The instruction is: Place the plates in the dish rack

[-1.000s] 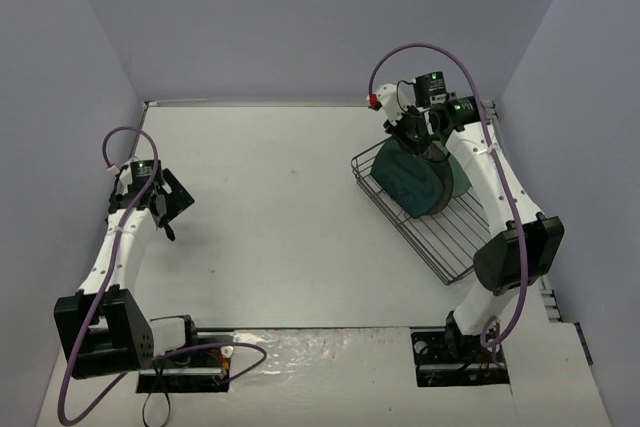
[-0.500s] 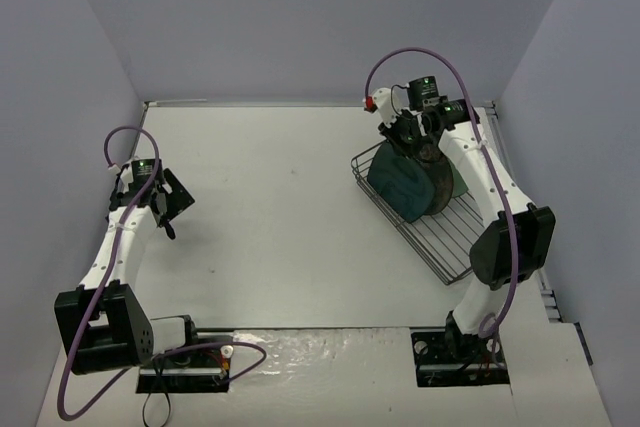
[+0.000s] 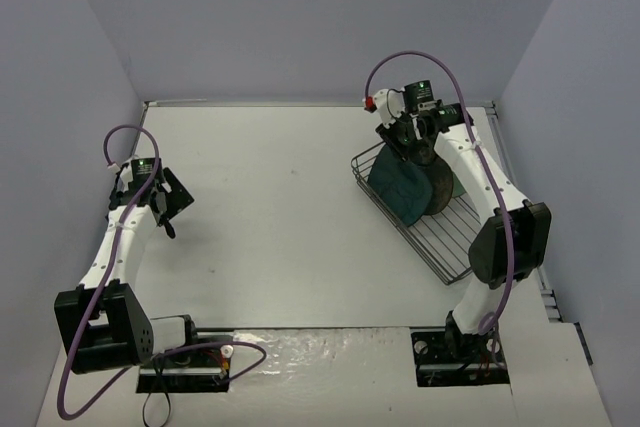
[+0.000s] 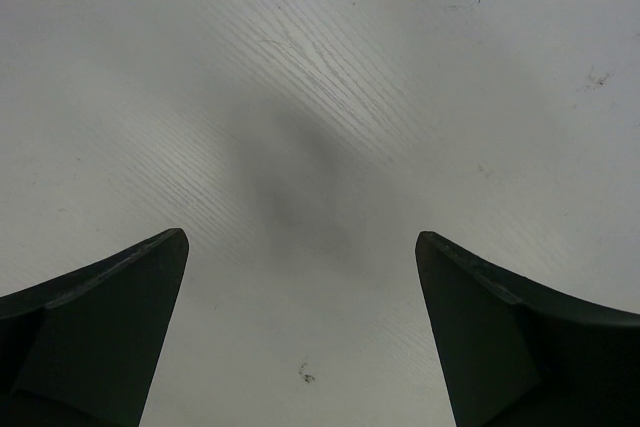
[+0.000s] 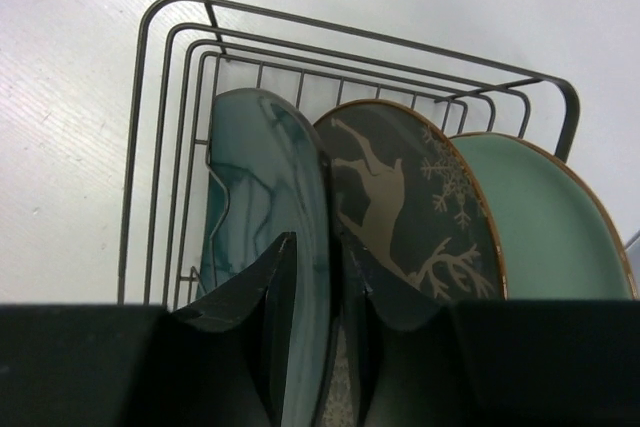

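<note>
The black wire dish rack (image 3: 441, 248) (image 5: 133, 183) stands at the right of the table. Three plates stand on edge in it: the square dark teal plate (image 5: 255, 182) (image 3: 397, 185), the round grey-brown deer plate (image 5: 415, 212) (image 3: 438, 185) and the round mint-green plate (image 5: 550, 232) beside it. My right gripper (image 5: 320, 242) (image 3: 411, 145) hangs over the teal plate's top edge, one finger on each side, slightly open, with a thin dark gap by the right finger. My left gripper (image 4: 301, 235) (image 3: 168, 209) is open over bare table at the far left.
Grey walls close the table in on three sides. The rack sits askew near the right wall. The right arm's purple cable (image 3: 400, 57) arcs above the rack. Both arm bases stand at the near edge.
The right gripper has shifted slightly left and lower over the rack, and the teal plate now stands in its slot. Its fingers have parted a little. The left arm is still.
</note>
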Controlling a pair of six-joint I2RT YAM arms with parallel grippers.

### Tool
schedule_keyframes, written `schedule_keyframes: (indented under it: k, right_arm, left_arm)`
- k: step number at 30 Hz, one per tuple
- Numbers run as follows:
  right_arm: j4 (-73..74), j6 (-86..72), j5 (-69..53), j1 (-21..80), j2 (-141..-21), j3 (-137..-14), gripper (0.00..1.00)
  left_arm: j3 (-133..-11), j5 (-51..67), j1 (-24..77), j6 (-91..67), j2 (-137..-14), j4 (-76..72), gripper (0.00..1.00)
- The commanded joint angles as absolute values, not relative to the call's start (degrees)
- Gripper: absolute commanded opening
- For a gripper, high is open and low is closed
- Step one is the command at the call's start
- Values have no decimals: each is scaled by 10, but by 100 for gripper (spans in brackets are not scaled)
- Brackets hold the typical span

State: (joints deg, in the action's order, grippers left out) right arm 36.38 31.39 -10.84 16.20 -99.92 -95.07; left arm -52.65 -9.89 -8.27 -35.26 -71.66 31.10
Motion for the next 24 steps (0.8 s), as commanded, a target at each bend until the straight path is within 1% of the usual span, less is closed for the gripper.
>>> schedule_keyframes:
  k: [1,2,3,7,10,11,17,21,24]
  right_arm:
    - [340,301,-77,168,-967,-961,41]
    - [339,300,-72,169,-961,-963,56]
    - [337,299,-69,170,-956,-965,64]
    - [325,294,-51,174,-932,-965,85]
    - [311,287,-31,179,-920,-972,97]
    - [304,283,-21,181,-916,-976,100]
    - [252,228,68,188,-900,-1038,100]
    - [218,172,76,214,-892,-1058,100]
    - [191,90,68,241,-887,-1076,100]
  left_arm:
    - [-560,-112,-85,-346,-709,306,97]
    - [-561,-112,-85,-346,-707,305,97]
    - [-561,-112,-85,-346,-706,305,97]
    - [-560,-107,-85,-346,-704,304,97]
    - [-560,-104,-85,-346,-702,304,97]
    - [-561,-103,-85,-346,-700,304,97]
    - [-563,-98,-83,-349,-668,301,97]
    - [-561,-120,-56,-350,-640,285,97]
    - [-576,-159,-12,-357,-632,285,97]
